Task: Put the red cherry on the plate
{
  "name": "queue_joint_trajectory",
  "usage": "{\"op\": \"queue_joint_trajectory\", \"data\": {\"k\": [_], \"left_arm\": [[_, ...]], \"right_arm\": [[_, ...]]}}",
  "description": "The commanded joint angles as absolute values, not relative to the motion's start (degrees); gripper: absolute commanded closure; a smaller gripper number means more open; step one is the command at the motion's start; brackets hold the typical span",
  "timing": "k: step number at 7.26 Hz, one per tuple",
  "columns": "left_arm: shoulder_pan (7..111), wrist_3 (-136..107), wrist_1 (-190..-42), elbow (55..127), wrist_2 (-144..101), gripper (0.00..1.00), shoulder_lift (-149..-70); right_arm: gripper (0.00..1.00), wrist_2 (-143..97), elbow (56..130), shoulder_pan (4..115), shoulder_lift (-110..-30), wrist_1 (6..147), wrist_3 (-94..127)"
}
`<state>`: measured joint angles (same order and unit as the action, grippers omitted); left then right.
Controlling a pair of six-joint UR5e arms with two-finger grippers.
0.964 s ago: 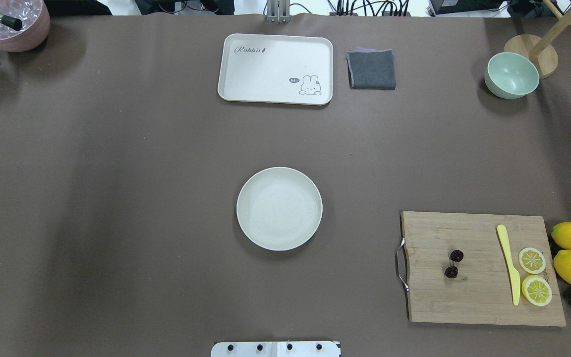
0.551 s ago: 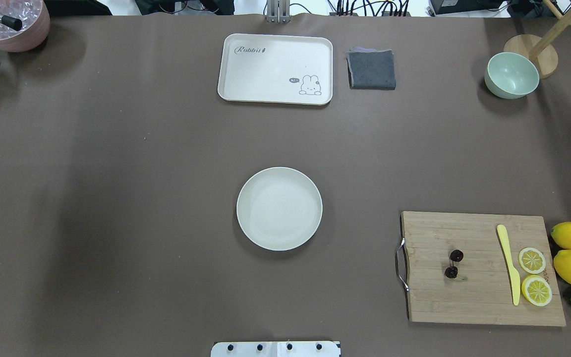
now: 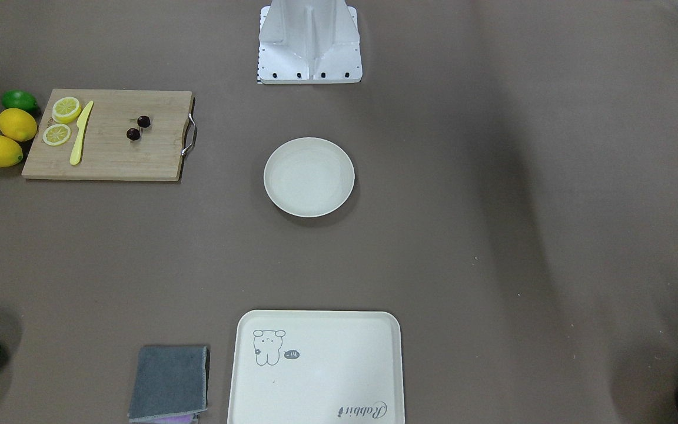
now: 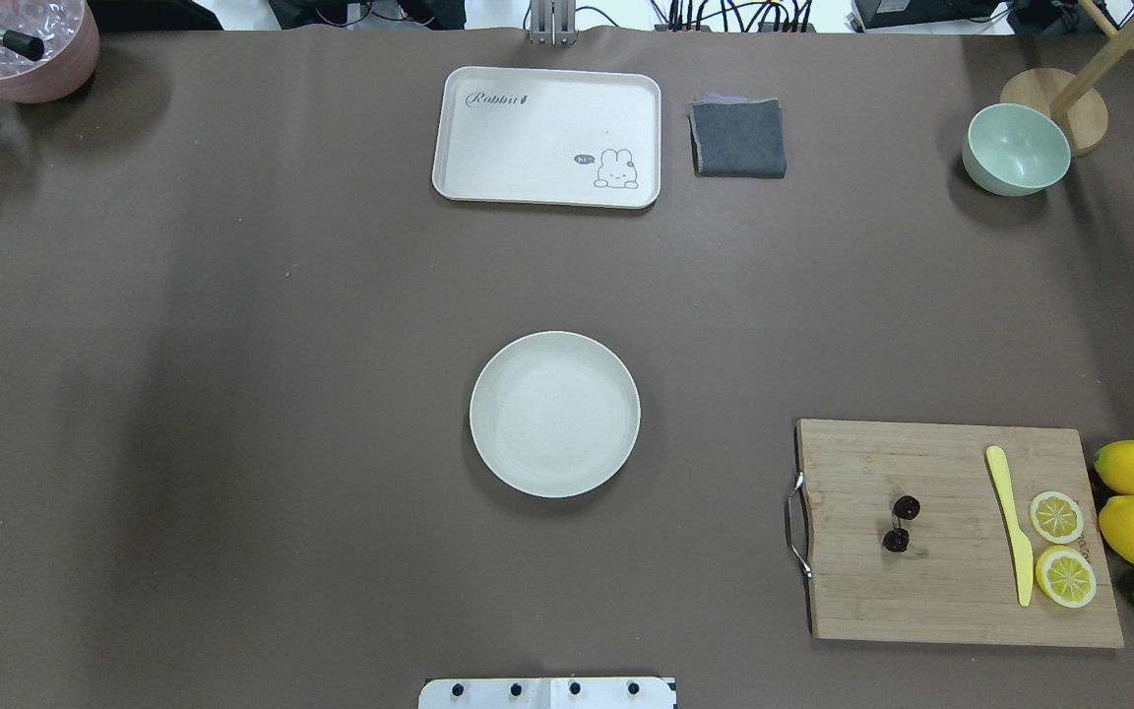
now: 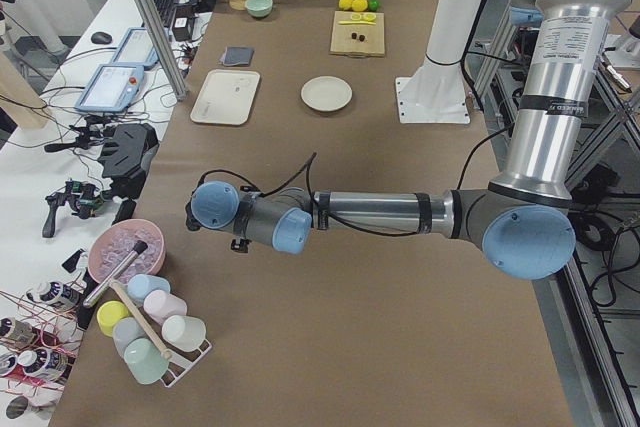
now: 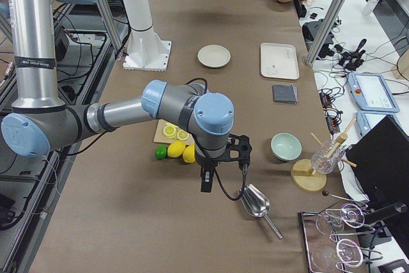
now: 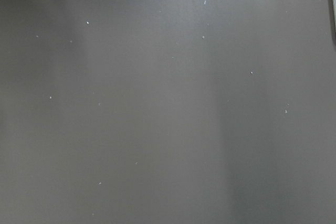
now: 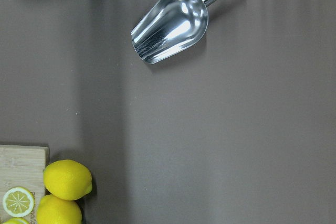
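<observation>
Nothing on the table (image 4: 232, 394) has moved since the earlier frames. Near right, the two red cherries lie on the wooden cutting board (image 4: 931, 591), left of the yellow knife (image 4: 1010, 522) and lemon halves (image 4: 1056, 517). The plate (image 4: 555, 414) sits mid-table, well apart from them. The left hand (image 5: 236, 243) and right hand (image 6: 206, 180) hang over the table's ends; both are open. Farthest stand the rabbit tray (image 4: 547, 136), grey cloth (image 4: 738, 138) and green bowl (image 4: 1016, 148).
</observation>
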<state>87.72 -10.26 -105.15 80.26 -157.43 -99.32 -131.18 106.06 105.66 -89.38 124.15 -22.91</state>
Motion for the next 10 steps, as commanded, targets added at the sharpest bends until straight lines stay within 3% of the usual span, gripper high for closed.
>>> {"op": "queue_joint_trajectory", "data": {"k": [1,3,5,7,10], "left_arm": [[91.0,-6.8,-103.3,80.9,-148.3,0.02,-99.3],[94.7,2.9,-91.7,81.3,-142.3,0.02,-102.1],[98.2,9.4,-83.5,81.3,-140.3,0.02,-104.8],[98.3,9.4,-83.5,81.3,-140.2,0.02,-104.8],[98.2,9.3,-83.5,81.4,-139.7,0.03,-105.4]], "right_arm": [[0.00,-131.1,106.1,104.4,-88.2,125.3,-22.7],[0.00,-131.4,105.7,101.8,-88.2,125.1,-22.5],[0.00,-132.4,111.8,97.8,-88.3,124.9,-12.7],[0.00,-132.9,113.6,95.9,-90.1,124.5,-11.7],[0.00,-132.9,117.9,90.1,-98.5,110.4,0.0]]}}
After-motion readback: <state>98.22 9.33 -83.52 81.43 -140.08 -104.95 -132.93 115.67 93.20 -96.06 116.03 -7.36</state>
